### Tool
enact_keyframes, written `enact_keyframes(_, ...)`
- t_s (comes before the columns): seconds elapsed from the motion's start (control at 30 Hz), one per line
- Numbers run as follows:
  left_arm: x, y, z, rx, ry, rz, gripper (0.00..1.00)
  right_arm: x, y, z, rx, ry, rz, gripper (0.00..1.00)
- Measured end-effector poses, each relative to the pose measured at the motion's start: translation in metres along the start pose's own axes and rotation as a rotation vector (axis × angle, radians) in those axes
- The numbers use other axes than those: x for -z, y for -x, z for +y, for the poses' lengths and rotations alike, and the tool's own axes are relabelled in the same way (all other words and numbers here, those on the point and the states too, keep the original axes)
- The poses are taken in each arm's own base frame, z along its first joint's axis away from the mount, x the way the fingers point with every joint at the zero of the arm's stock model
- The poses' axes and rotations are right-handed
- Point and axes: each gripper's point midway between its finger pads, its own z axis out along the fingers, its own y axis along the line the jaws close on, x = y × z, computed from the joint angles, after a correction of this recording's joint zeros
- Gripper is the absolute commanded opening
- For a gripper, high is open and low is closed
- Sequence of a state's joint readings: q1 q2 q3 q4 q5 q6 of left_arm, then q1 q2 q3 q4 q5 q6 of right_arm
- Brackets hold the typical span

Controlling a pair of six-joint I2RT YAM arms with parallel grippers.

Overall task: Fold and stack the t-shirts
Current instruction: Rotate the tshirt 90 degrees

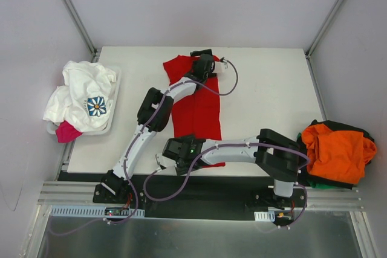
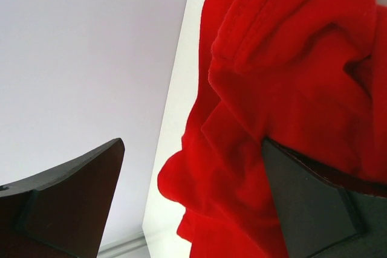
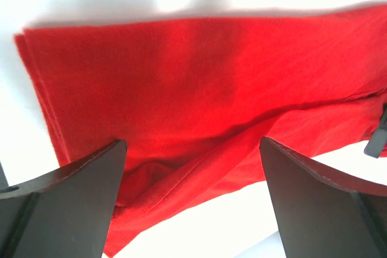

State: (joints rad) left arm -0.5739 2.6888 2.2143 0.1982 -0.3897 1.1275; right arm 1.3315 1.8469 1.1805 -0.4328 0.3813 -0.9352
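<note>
Presently the red shirt point(image 1: 196, 110), lying as a long strip on the middle of the counter point(image 1: 266, 101), is judged ready for the end-to-end fold. The left jaws are spread at the bunched far end, the right jaws over the flat near hem; nothing is pinched. Soft, limp knit must be gripped next.

The left arm point(image 1: 145, 126) is reaching far forward from its base, elbow bending midway, forearm angling up and to the right. The left gripper point(image 1: 204, 63) is pointing mostly forward at the far end, jaws standing wide apart, its dark fingers point(image 2: 72, 194) framing the wrist view. The right arm point(image 1: 242, 148) is stretching sideways to the left, lying low. The right gripper point(image 1: 171, 151) is facing down, jaws spread wide, fingers point(image 3: 320, 203) well apart.
</note>
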Motion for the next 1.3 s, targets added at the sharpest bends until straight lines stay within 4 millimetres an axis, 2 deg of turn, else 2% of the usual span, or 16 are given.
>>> enact_keyframes(0.17, 0.004, 0.000, 0.000, -0.002, -0.009, -0.005, 0.99, 0.000, 0.013, 0.001, 0.014, -0.004, -0.017, 0.96)
enact_keyframes(0.37, 0.009, -0.001, 0.002, 0.003, -0.020, -0.005, 0.99, 0.001, 0.017, -0.001, 0.021, -0.024, -0.017, 0.96)
enact_keyframes(0.63, 0.020, -0.001, 0.008, 0.015, -0.045, 0.007, 0.99, 0.009, 0.017, -0.021, 0.021, -0.109, 0.011, 0.96)
enact_keyframes(0.77, 0.028, 0.006, 0.022, 0.025, -0.031, -0.004, 0.99, 0.015, 0.021, -0.033, 0.016, -0.157, 0.015, 0.96)
enact_keyframes(1.0, 0.047, 0.022, 0.060, 0.052, 0.038, -0.025, 0.99, 0.026, 0.019, -0.047, 0.022, -0.236, 0.037, 0.96)
enact_keyframes(1.13, 0.069, 0.021, 0.088, 0.073, 0.077, -0.015, 0.99, 0.038, 0.004, -0.055, 0.005, -0.281, 0.046, 0.96)
enact_keyframes(1.23, 0.104, 0.008, 0.100, 0.096, 0.074, 0.007, 0.99, 0.049, -0.021, -0.065, -0.045, -0.303, 0.057, 0.96)
enact_keyframes(1.3, 0.138, -0.007, 0.104, 0.120, 0.066, 0.023, 0.99, 0.059, -0.040, -0.076, -0.098, -0.326, 0.062, 0.96)
